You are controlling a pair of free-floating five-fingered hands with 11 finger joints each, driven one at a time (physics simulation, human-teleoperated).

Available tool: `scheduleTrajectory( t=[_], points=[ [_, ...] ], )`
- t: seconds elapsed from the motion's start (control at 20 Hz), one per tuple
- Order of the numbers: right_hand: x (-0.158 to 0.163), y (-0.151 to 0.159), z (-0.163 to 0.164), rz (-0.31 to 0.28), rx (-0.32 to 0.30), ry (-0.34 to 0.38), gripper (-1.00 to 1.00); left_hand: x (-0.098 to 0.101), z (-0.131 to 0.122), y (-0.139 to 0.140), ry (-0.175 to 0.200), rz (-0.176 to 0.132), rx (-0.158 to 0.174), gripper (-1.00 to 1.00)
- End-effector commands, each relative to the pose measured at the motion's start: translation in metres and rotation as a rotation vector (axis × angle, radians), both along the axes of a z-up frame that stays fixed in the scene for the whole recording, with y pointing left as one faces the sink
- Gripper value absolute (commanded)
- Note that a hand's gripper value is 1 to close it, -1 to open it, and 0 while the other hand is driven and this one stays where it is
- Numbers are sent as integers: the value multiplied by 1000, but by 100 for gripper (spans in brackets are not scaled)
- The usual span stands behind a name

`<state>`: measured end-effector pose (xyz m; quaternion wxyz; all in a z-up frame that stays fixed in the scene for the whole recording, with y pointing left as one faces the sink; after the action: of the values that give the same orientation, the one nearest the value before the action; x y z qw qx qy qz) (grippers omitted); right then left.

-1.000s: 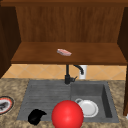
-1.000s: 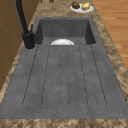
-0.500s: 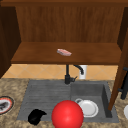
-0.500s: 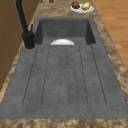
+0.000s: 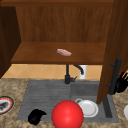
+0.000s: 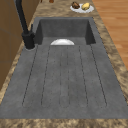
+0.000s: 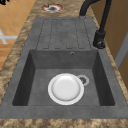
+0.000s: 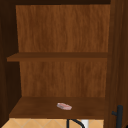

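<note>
The wall cabinet stands with its door (image 5: 110, 50) swung open at the right. My right hand (image 5: 122, 82) hovers just right of the door's black bar handle (image 5: 115, 75); whether it touches the bar is unclear. My left hand (image 5: 35, 116) floats low before the drainboard's front edge, a dark shape also at the far left corner of the right side view (image 7: 3, 1). A small pink flat item (image 5: 64, 52) lies on the lower shelf (image 8: 64, 106). A white plate (image 7: 65, 88) rests in the sink basin. A red ball (image 5: 67, 114) sits low in the front view.
The black faucet (image 5: 67, 76) rises behind the sink, its spout over the basin (image 7: 86, 5). A patterned plate (image 5: 5, 105) lies on the left counter. At the right end stands a plate with food (image 6: 81, 7). The ribbed drainboard (image 6: 65, 75) is bare.
</note>
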<state>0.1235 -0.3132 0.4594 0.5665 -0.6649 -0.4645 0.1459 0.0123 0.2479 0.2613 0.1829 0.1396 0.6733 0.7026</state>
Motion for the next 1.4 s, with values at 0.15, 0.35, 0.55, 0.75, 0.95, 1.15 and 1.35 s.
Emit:
scheduleTrajectory(
  t=[0.15, 0.35, 0.55, 0.75, 0.95, 1.15, 1.35],
  points=[
    [16, 47, 7, -48, 36, 87, -100, 0, 0, 0, 0, 0, 0, 0],
    [34, 55, 15, -135, 44, 80, -100, 0, 0, 0, 0, 0, 0, 0],
    [54, 63, 24, -199, 56, 83, -100, 0, 0, 0, 0, 0, 0, 0],
    [76, 70, 34, -264, 80, 110, -100, 0, 0, 0, 0, 0, 0, 0],
    [99, 76, 42, -341, 89, 130, -100, 0, 0, 0, 0, 0, 0, 0],
    [117, 85, 44, -426, 105, 149, -100, 0, 0, 0, 0, 0, 0, 0],
    [129, 96, 38, -512, 119, 158, -100, 0, 0, 0, 0, 0, 0, 0]
  ],
)
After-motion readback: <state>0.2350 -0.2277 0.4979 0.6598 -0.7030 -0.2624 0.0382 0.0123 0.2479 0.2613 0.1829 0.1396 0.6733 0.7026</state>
